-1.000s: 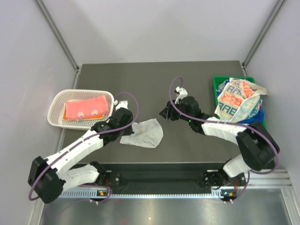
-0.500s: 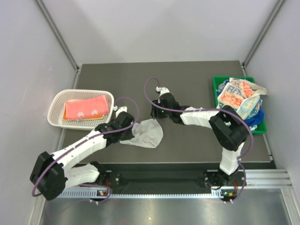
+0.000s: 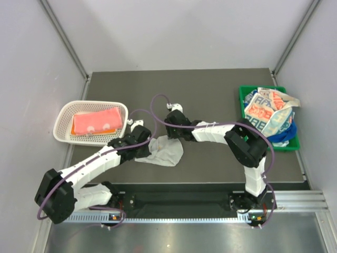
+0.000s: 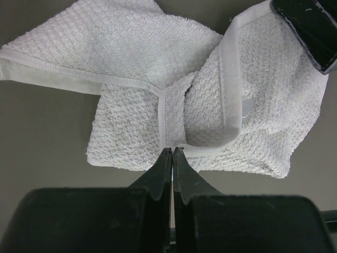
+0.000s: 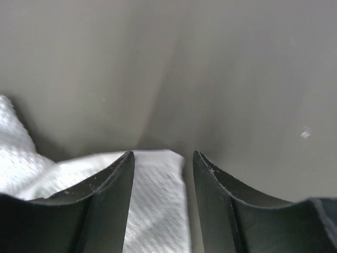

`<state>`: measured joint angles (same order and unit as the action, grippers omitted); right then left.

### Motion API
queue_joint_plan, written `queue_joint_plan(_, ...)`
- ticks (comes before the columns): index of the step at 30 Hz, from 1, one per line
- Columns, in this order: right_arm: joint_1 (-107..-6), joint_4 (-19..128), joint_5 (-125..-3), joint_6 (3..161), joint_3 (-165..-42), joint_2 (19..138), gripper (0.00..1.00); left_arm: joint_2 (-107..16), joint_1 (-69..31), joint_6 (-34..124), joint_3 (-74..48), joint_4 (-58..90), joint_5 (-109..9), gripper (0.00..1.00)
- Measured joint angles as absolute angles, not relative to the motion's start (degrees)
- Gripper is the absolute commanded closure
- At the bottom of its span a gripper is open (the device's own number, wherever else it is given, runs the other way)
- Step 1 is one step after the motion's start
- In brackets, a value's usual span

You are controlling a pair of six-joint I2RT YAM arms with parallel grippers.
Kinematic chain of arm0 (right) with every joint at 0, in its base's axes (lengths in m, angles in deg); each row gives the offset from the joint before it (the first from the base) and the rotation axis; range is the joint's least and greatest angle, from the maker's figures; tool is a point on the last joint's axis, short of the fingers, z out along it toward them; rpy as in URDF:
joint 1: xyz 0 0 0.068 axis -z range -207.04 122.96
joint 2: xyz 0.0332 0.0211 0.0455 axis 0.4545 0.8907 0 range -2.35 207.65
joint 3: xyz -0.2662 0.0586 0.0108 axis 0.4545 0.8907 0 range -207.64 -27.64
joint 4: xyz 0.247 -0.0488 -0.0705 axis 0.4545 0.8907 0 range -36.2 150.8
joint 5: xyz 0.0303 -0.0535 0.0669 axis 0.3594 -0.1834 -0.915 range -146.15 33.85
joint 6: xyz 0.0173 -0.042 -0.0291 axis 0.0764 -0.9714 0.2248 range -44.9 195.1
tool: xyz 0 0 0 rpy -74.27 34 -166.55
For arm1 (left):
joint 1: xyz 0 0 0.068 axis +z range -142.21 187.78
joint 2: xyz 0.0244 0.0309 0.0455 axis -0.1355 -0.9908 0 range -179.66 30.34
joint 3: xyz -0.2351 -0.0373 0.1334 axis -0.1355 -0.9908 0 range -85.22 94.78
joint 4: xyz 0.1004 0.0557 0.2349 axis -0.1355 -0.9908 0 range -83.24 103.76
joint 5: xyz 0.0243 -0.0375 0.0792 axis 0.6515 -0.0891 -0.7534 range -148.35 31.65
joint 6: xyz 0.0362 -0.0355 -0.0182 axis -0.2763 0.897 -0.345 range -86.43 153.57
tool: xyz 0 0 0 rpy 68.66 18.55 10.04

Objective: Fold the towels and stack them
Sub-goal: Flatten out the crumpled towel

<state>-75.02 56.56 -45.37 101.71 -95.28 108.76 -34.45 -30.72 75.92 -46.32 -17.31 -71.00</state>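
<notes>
A plain white towel lies crumpled on the dark table in front of both arms. My left gripper is at its left edge; in the left wrist view the jaws are shut, with the towel's folded hem just beyond their tips. My right gripper is open at the towel's far corner; in the right wrist view that corner lies between the spread fingers. The right gripper's finger also shows in the left wrist view, touching the cloth.
A white mesh basket at the left holds a folded pink towel on an orange one. A green bin at the right holds the lettered towel and a blue one.
My right arm has swung left from the table's middle to the white towel's far corner. My left gripper has stayed at the towel's left edge, and the cloth looks much the same there.
</notes>
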Motion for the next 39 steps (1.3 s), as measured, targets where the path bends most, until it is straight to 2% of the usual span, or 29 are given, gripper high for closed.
queue_joint_plan(7,-77.91,58.99,-39.95,101.99,-98.28,110.94,0.74,-34.72,-30.69,75.92,-45.88,-17.35,-70.82,1.0)
queue_joint_plan(15,-78.02,60.23,-36.4,102.8,-95.61,108.8,0.75,-34.69,-30.61,75.88,-45.08,-17.35,-70.82,1.0)
queue_joint_plan(19,-78.0,60.26,-36.56,102.96,-95.13,108.45,0.97,-34.69,-30.56,75.86,-44.81,-17.42,-70.82,1.0)
queue_joint_plan(20,-77.97,60.26,-36.62,103.02,-95.13,108.39,1.0,-34.69,-30.56,75.86,-44.79,-17.37,-70.84,1.0)
queue_joint_plan(31,-75.81,62.57,-40.86,103.15,-90.87,102.66,1.0,-35.61,-30.43,73.17,-38.63,-18.23,-71.81,1.0)
queue_joint_plan(39,-75.24,66.03,-40.64,101.21,-91.19,88.65,1.0,-37.05,-30.39,66.92,-25.54,-21.05,-72.75,1.0)
